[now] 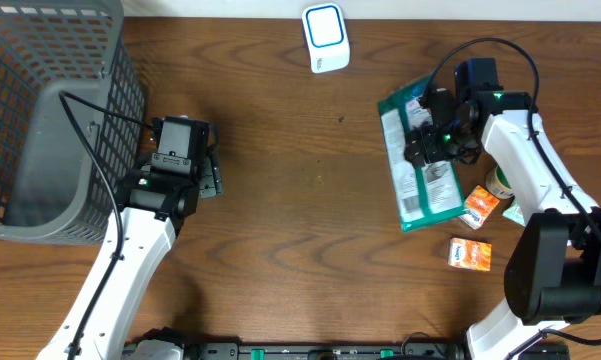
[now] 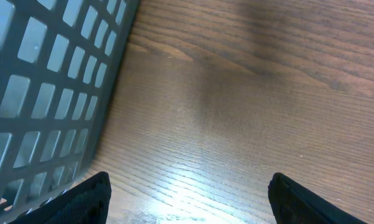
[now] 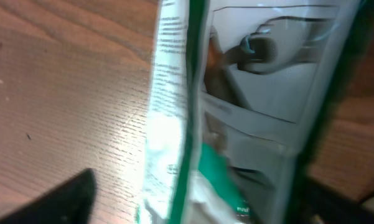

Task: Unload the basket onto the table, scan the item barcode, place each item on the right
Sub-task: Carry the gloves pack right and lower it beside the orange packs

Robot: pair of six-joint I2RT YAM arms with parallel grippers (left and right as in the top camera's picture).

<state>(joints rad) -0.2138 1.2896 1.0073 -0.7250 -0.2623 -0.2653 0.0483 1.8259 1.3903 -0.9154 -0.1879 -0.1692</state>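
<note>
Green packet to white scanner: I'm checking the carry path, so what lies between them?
Nothing; the overhead view shows only bare wooden table between the green packet and the white scanner.

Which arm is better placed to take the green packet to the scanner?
Right. The right gripper hovers over the green packet, jaws apart, with the white scanner nearby. The left gripper is open beside the grey basket, far from the packet.

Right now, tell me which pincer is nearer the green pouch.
Right. The right pincer sits directly over the green pouch; the left pincer is far across the table, beside the grey basket.
</note>
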